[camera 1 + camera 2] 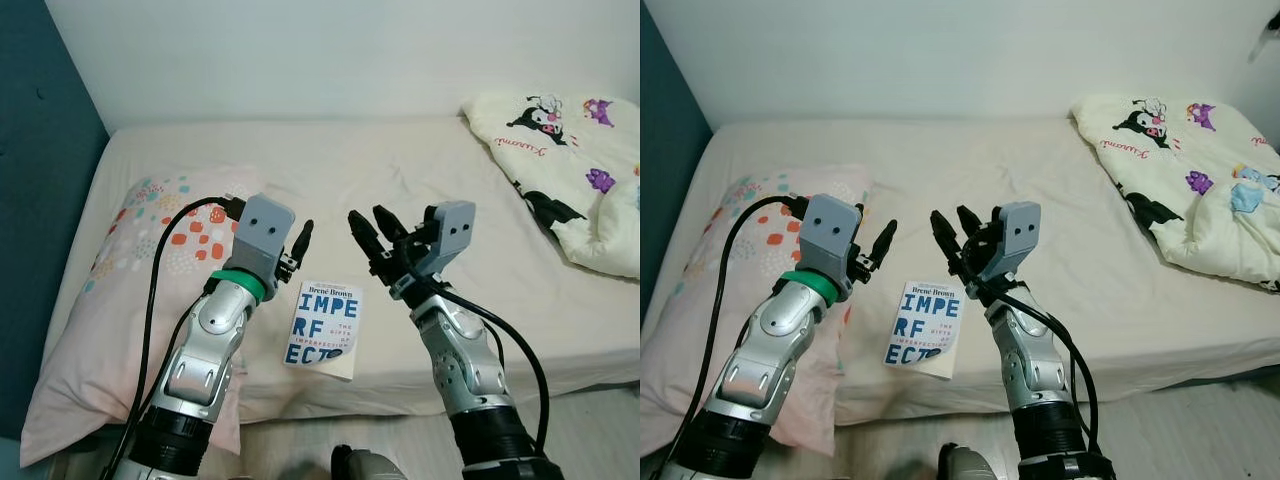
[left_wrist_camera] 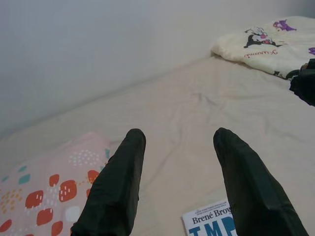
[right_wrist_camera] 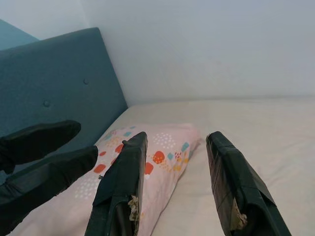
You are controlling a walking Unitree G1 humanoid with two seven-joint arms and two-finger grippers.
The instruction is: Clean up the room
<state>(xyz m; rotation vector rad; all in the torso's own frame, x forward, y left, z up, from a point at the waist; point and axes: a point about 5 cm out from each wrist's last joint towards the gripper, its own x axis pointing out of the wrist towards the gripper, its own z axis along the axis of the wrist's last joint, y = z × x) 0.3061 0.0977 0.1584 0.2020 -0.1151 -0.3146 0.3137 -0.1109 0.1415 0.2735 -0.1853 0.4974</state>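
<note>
Starting at the robot's left, the pink pillow [image 1: 130,300] with its orange and teal spots lay along the bed [image 1: 420,180] next to the blue headboard [image 3: 59,78], its near end drooping over the mattress edge. Up above it hung the left claw [image 1: 300,248], lifted clear of the bedding, fingers spread wide in the left wrist view and nothing between them.

And there was the prize, dead centre: the book [image 1: 324,328], white cover with big blue letters, lay flat near the front edge of the bed, just beside the pillow. It sat between the two arms and below both claws, closer to the robot than either set of fingertips. Its long axis ran roughly from the robot toward the wall, tilted a touch, the title end away from the robot. The left claw looked nearer, almost over the book's far left corner; in the left wrist view that top edge peeked in right under the fingertips.

Across the gap, the right claw [image 1: 372,236] hovered too, parted wide, empty, aimed over toward the pillow and headboard rather than down. It stood a bit farther from the book, above and to its right.

Far right, the crumpled cartoon-print blanket [image 1: 570,170] sat heaped by the wall, well apart from everything.

My call: whichever claw went, it needed to tip down and pull back toward the robot, meeting the book across its short side.
</note>
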